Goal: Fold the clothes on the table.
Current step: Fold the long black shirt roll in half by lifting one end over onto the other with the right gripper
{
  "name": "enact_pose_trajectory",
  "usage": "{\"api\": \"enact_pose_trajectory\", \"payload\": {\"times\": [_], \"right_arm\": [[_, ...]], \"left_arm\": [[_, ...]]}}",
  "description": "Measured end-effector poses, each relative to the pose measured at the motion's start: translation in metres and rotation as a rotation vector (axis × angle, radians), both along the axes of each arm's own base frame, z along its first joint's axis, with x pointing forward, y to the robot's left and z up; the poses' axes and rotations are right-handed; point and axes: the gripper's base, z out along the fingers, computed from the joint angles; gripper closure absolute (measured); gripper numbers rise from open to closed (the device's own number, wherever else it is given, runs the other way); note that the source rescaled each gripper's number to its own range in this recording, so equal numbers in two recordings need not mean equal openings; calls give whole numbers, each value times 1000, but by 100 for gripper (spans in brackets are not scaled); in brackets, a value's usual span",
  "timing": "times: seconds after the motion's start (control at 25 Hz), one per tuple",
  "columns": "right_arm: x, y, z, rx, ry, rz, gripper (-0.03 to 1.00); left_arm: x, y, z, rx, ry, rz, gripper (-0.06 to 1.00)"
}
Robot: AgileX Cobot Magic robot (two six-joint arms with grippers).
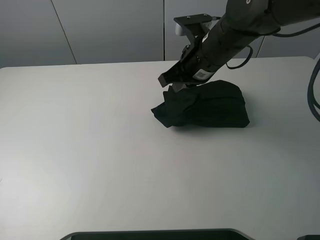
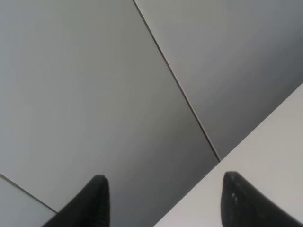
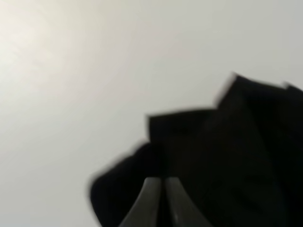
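The T-shirt [image 1: 210,107] lies bunched into a dark, rumpled bundle on the white bench [image 1: 90,150], toward the far side and right of the middle, with bare bench top all around it; no print shows on the cloth from any view. My right claw [image 1: 176,86] sits at the bundle's upper left edge, the arm slanting down to it from the upper right. In the right wrist view its two pale fingertips [image 3: 152,198] are pressed together right over the black cloth [image 3: 222,170], so that claw is closed, but I cannot tell whether any fabric is pinched between them. My left claw [image 2: 163,198] is outside the high camera's picture; its own wrist view shows two dark fingertips [image 2: 97,196] standing wide apart with nothing between them, facing a grey panelled wall [image 2: 94,85] and an edge of the bench.
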Motion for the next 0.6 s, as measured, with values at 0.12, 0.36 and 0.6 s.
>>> {"api": "enact_pose_trajectory", "payload": {"times": [0.12, 0.36, 0.6], "right_arm": [[4, -16, -4, -111, 10, -57, 97], [9, -29, -7, -215, -7, -145, 97], [14, -33, -55, -312, 118, -173, 97]], "left_arm": [[0, 0, 0, 0, 0, 0, 16], [0, 0, 0, 1, 2, 0, 16], [0, 0, 0, -2, 6, -1, 16]]}}
